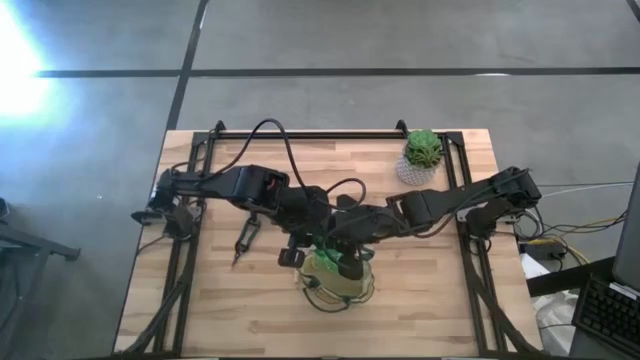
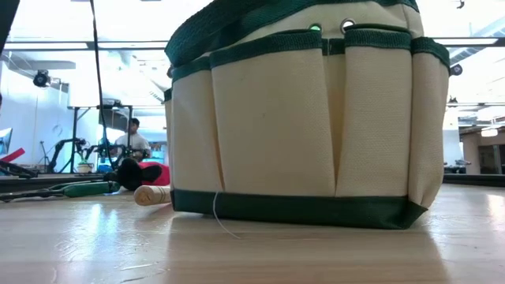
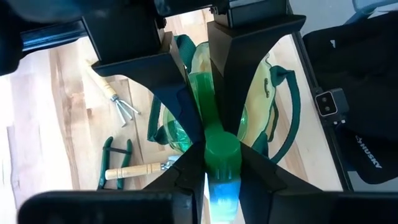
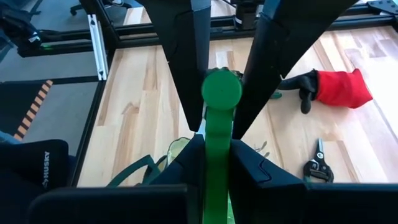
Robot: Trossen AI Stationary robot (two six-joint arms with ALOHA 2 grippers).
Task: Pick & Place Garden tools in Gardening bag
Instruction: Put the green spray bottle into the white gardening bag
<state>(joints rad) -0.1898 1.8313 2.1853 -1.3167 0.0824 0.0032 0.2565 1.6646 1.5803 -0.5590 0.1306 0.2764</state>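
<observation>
we see both claws meeting over the bag [image 1: 340,278] near the table's [image 1: 420,310] middle, a little toward the six o'clock side. left claw [image 3: 214,140] and right claw [image 4: 217,118] each pinch the green spray bottle [image 4: 219,134] above its mouth.

Green spray bottle [image 3: 221,168] above khaki bag [image 2: 304,118], red glove [image 4: 339,88] on table

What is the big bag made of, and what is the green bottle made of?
The gardening bag looks like soft woven cloth, cream with dark green trim; stitched pockets show. The spray bottle looks like shiny green plastic, partly see-through at one end.
</observation>
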